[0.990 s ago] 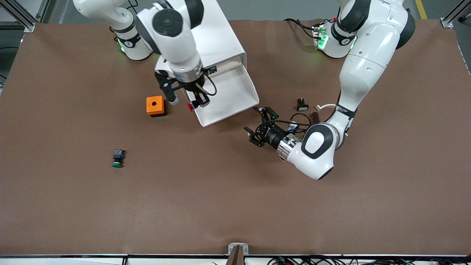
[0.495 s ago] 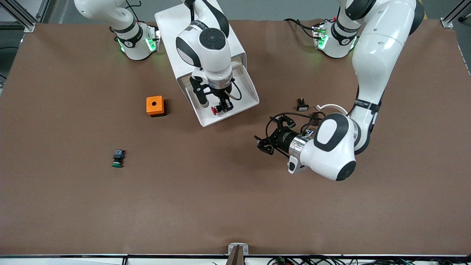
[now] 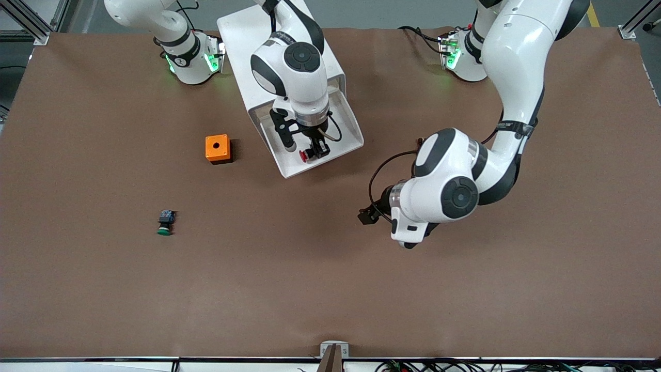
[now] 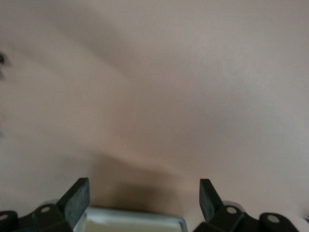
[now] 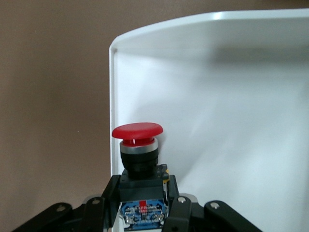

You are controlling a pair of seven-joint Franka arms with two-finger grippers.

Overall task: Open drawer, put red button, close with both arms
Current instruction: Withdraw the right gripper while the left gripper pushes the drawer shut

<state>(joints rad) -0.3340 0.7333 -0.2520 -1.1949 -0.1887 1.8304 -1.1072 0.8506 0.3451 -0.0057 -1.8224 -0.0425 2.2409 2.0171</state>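
The right gripper (image 3: 313, 151) is clamped narrowly on the red button (image 5: 138, 140), holding it over the pulled-out drawer (image 3: 347, 135) of the white cabinet (image 3: 242, 36); the left gripper (image 4: 144, 198) hangs wide apart and empty above bare tabletop (image 3: 310, 268); no writing is legible.

Lab | robot arms (image 3: 304, 67) – brown table (image 3: 310, 289) – alu frame (image 3: 31, 20)

No readable text, label, brand, number or sign is showing on anything in these views.
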